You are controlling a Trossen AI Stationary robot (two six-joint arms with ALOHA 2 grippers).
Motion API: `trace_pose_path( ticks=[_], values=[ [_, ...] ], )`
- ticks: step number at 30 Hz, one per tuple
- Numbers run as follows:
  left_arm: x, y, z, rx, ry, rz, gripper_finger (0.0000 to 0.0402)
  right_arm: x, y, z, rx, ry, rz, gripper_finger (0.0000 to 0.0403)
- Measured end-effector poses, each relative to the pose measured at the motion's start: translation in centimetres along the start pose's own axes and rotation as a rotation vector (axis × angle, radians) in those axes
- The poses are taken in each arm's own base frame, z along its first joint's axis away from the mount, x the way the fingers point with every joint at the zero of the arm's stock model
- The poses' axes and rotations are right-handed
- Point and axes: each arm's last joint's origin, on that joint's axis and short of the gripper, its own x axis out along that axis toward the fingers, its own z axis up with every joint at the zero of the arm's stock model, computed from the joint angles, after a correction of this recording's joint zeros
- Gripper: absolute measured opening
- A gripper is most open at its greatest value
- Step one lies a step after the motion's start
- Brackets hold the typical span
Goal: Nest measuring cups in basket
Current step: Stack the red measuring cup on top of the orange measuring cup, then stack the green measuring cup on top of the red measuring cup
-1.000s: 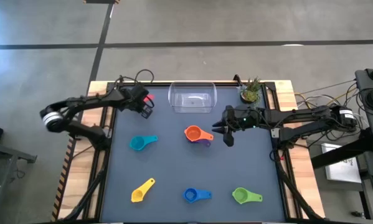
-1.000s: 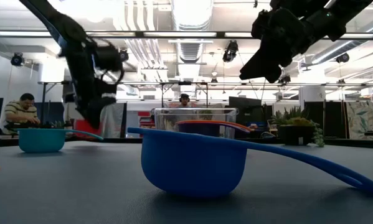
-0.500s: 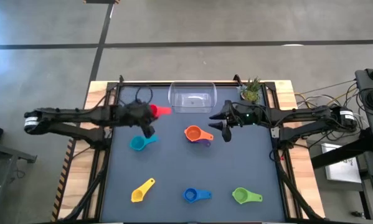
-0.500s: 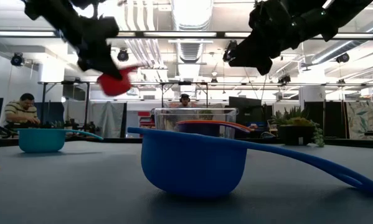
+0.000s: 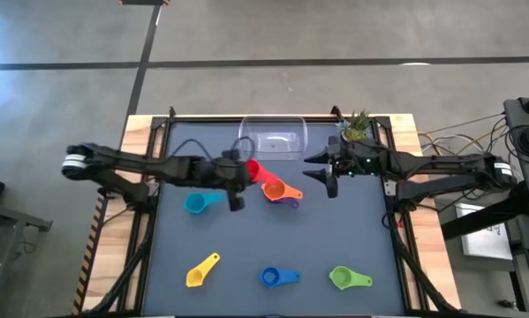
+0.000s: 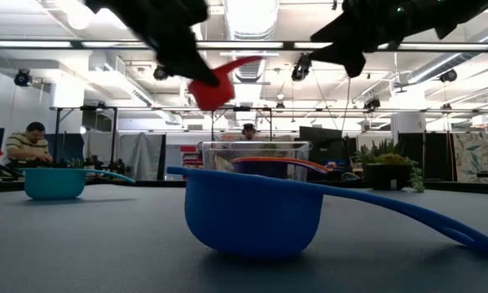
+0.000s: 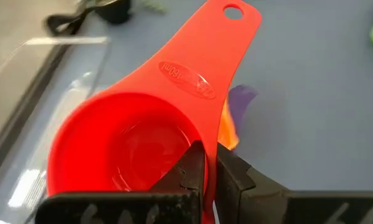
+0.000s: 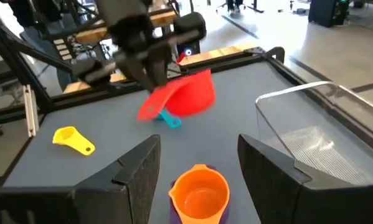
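Note:
The red cup (image 5: 252, 170) is held in the air by my left gripper (image 5: 238, 179), just left of the orange cup (image 5: 275, 189), which sits nested in the purple cup (image 5: 290, 202). In the left wrist view my left gripper (image 7: 208, 165) is shut on the red cup (image 7: 130, 143). My right gripper (image 5: 328, 175) hovers open right of the orange cup (image 8: 198, 193), touching nothing. The clear basket (image 5: 273, 138) stands at the far edge. The teal cup (image 5: 198, 203), yellow cup (image 5: 202, 269), blue cup (image 5: 277, 277) and green cup (image 5: 348, 279) rest on the mat. My left gripper pinches the red cup's bowl wall (image 7: 206, 146) beside the root of the handle, one finger (image 7: 191, 171) inside the bowl and one (image 7: 231, 177) outside. The cup is lifted clear and tilted, its handle (image 6: 237, 63) pointing up and toward the table's right.
A small potted plant (image 5: 356, 129) stands at the far right corner beside the basket. Wooden rails frame the dark mat (image 5: 246, 238). In the low view the blue cup (image 6: 252, 212) fills the foreground. A person (image 6: 28, 146) sits in the room behind.
My left gripper has swept from the far left of the table toward the right, carrying the red cup upward and over to the orange cup. The cup has turned so that its handle points toward the right. My right gripper has risen slightly.

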Motion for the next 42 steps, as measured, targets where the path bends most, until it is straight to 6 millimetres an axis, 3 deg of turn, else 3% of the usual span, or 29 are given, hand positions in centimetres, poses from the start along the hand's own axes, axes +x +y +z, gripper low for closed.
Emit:
trace_pose_path(
  ticks=[9, 17, 27, 42],
  values=[
    [5.6, -1.0, 2.4, -0.037, 0.041, -0.086, 0.0000, -2.8, 0.2, 0.5, 0.000, -0.009, -0.073, 0.0203],
    [9.2, -1.1, 1.5, -0.118, 0.151, -0.071, 0.0000, -3.1, 0.1, 0.3, 0.001, 0.015, -0.080, 0.0203],
    [10.3, -1.1, 0.7, -0.151, 0.188, -0.120, 0.0010, -3.1, 0.1, 0.1, -0.016, 0.034, -0.083, 0.0203],
    [10.3, -1.1, 0.6, -0.141, 0.197, -0.123, 0.0162, -2.8, 0.1, -0.1, -0.016, 0.044, -0.084, 0.0203]
  ],
)
